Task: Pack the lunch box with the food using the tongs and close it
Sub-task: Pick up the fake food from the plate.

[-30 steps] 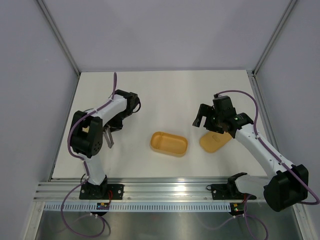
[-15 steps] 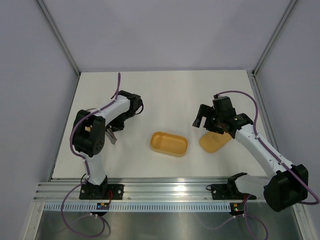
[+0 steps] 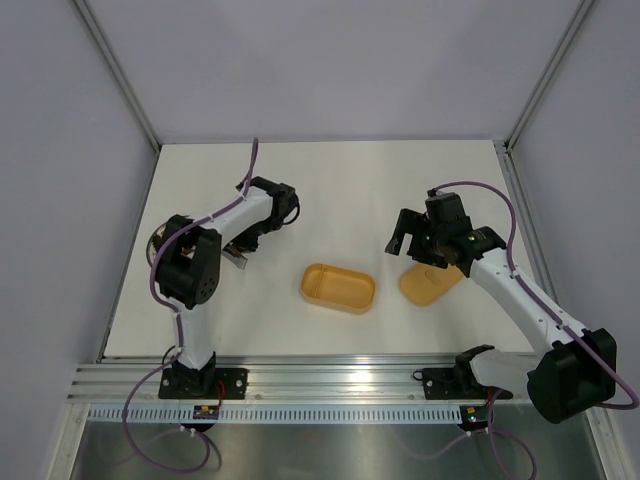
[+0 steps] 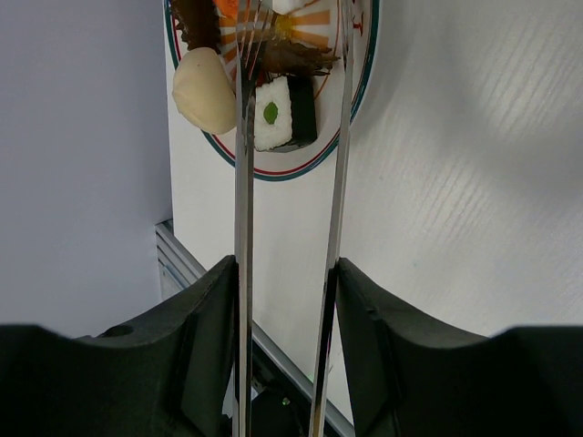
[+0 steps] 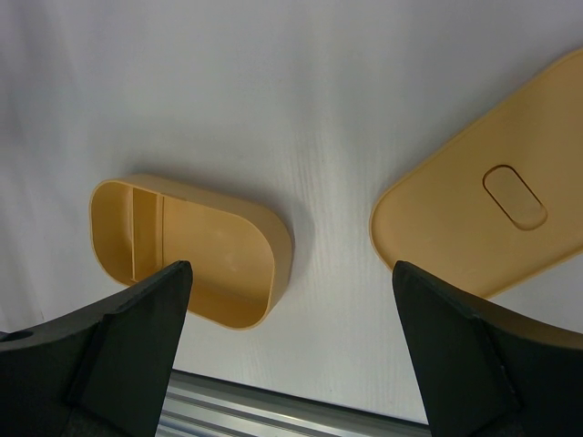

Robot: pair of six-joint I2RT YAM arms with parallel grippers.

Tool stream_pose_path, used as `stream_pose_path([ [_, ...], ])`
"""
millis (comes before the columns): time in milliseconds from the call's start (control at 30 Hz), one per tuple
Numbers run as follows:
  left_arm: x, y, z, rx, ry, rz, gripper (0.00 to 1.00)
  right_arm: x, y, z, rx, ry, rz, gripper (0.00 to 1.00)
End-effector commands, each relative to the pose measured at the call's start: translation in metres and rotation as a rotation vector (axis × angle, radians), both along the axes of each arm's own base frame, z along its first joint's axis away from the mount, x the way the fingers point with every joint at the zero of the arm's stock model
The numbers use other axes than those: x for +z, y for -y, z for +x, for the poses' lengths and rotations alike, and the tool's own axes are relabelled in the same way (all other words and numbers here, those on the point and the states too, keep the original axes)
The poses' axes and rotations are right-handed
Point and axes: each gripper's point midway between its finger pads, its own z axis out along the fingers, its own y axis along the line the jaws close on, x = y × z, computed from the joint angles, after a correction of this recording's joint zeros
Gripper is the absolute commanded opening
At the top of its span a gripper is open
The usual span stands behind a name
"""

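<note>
My left gripper (image 4: pixel 287 271) is part open around the tongs (image 4: pixel 244 182), holding their two silver arms between its fingers. The tong tips reach over a patterned-rim plate (image 4: pixel 357 100) of food (image 4: pixel 272 114): a whitish lump, a rice roll with a green dot, brown and orange pieces. In the top view the left gripper (image 3: pixel 247 240) sits left of the open lunch box (image 3: pixel 338 288). The box is empty, with its lid (image 3: pixel 430 283) flat on the table to its right. My right gripper (image 3: pixel 410 236) hangs open above the gap between box (image 5: pixel 196 246) and lid (image 5: pixel 483 218).
The white table (image 3: pixel 350 190) is ringed by grey walls and corner posts. An aluminium rail (image 3: pixel 330 385) runs along the near edge. The left arm's elbow (image 3: pixel 187 268) hides most of the plate in the top view.
The left arm's wrist has swung right and farther back, carrying the tongs with it. The right arm, box and lid have not moved.
</note>
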Motion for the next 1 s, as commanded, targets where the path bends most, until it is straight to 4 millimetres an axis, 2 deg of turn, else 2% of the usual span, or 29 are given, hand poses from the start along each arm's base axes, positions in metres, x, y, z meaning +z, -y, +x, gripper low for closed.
stream_pose_path([
  [0, 0.029, -0.018, -0.015, -0.03, -0.105, 0.127, 0.48, 0.009, -0.006, 0.003, 0.019, 0.043, 0.026, 0.99],
  [500, 0.019, -0.024, -0.012, -0.057, -0.162, 0.212, 0.5, 0.011, -0.005, 0.004, 0.018, 0.047, 0.024, 1.0],
  [967, 0.016, -0.026, 0.003, -0.068, -0.148, 0.289, 0.5, 0.009, -0.005, 0.004, 0.016, 0.039, 0.019, 1.0],
])
